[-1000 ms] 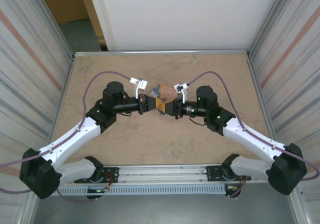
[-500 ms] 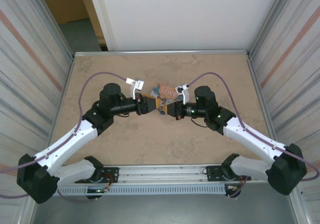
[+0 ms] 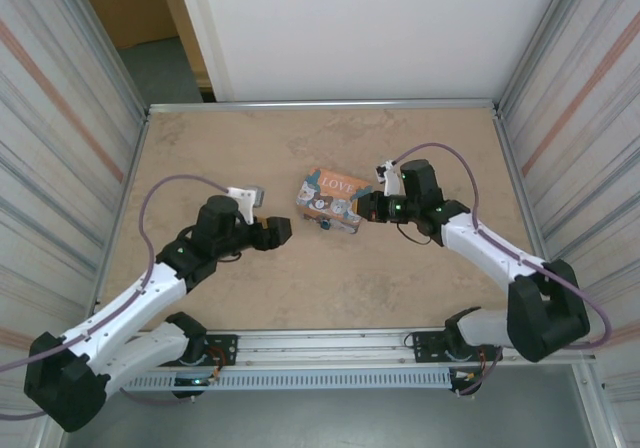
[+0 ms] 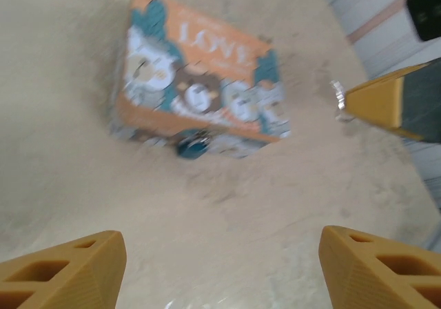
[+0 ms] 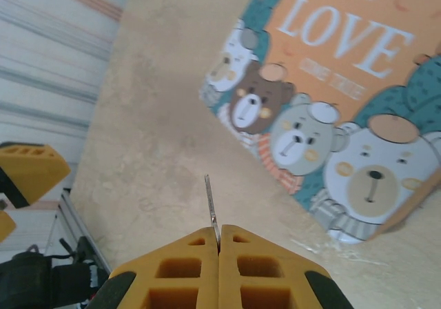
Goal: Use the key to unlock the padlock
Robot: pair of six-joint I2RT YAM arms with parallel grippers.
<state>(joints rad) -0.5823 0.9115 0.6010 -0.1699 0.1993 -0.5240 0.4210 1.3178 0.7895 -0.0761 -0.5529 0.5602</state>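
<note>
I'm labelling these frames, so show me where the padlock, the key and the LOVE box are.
padlock [image 4: 195, 145], left wrist view, on its blue body.
key [image 5: 211, 205], right wrist view, on its thin silvery blade.
LOVE box [image 5: 331, 40], right wrist view, on the lid's orange lettered panel.

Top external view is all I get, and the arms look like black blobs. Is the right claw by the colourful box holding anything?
Observer: Yes, the right gripper is shut on the key, a thin silvery blade sticking out past its fingertips.
Operator: Where's the lock?
Observer: The padlock, small and blue, sits low against the side wall of the box.
Operator: And the left claw?
Observer: The left gripper is open, nothing between its fingers.
</note>
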